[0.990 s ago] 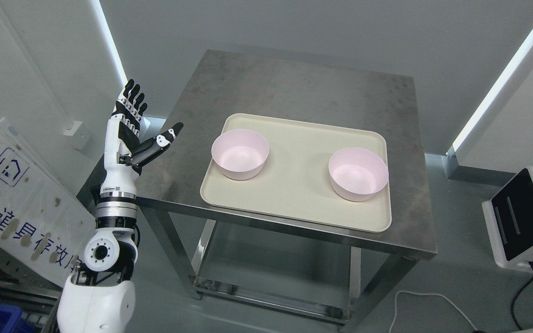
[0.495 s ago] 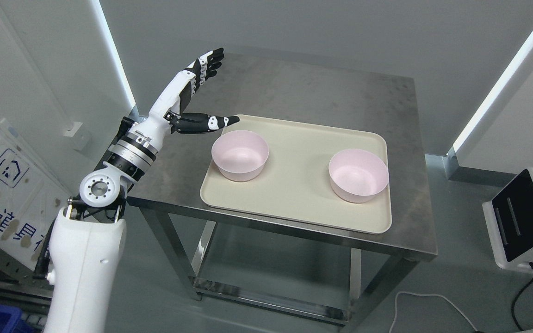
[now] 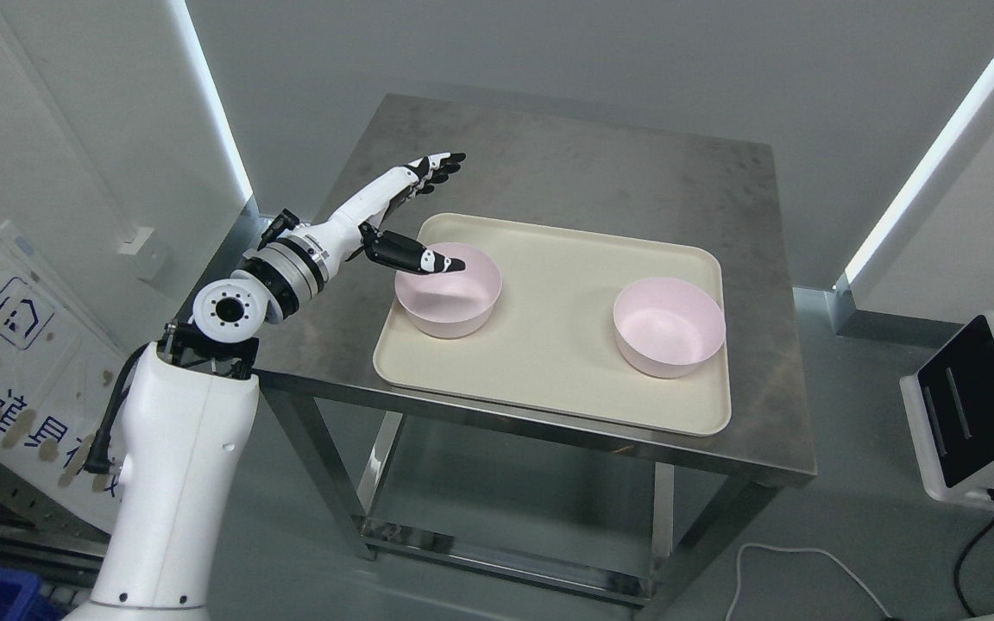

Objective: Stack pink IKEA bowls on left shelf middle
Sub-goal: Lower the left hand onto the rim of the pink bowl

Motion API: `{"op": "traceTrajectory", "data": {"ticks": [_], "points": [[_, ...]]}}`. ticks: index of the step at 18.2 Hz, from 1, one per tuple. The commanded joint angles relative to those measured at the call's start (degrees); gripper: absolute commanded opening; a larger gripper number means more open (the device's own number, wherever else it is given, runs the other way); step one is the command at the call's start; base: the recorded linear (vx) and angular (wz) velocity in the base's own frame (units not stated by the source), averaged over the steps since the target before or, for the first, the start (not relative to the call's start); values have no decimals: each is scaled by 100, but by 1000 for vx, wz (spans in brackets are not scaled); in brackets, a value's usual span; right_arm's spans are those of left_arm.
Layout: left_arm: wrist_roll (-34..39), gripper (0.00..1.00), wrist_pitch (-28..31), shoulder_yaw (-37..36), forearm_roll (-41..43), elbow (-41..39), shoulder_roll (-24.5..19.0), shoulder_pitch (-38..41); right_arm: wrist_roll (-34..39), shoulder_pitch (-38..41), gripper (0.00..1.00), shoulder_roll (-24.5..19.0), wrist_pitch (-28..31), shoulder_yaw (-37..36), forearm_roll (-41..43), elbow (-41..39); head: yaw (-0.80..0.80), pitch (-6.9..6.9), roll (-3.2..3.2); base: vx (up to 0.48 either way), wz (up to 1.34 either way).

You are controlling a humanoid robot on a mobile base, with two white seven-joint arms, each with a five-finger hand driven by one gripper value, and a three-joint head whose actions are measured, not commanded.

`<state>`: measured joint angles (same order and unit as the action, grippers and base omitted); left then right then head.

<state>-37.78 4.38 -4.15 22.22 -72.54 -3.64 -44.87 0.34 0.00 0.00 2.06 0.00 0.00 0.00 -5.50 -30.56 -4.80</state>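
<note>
I hold the left robot hand (image 3: 393, 216) spread wide, thumb over the near pink bowl (image 3: 448, 288) on the tray (image 3: 549, 345), ready to pinch its rim.

2 pink bowls (image 3: 448, 293) (image 3: 668, 326); cream tray (image 3: 549, 371); grey steel table (image 3: 583, 172).

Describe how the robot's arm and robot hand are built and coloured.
The left arm has glossy white shells, a round white joint with a ring of holes, silver-and-black wrist rings and a black cable. The left robot hand is white with black fingers.
</note>
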Motion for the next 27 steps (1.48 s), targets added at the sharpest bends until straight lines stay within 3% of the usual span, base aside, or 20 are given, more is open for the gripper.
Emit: {"op": "traceTrajectory", "data": {"ticks": [1,8,15,19,27], "points": [[-282,93,406,-823,301,653,-524,-364,2,9,100,100,-4,-62,0,-193,0,0,0,0,0],[-291,91,406,-1035,555,741,-559,-540,2,9,100,100,-4,-62,0,-193,0,0,0,0,0],[-317,71,406,-974,538,750,-402,-540,2,17,100,100,-4,-62,0,-193,0,0,0,0,0],[-317,64,406,-1026,547,750,-269,-549,2,9,100,100,-4,-62,0,-193,0,1,0,0,0],[-273,38,406,-1000,547,864,-155,-602,2,9,100,100,-4,-62,0,-193,0,1,0,0,0]]}}
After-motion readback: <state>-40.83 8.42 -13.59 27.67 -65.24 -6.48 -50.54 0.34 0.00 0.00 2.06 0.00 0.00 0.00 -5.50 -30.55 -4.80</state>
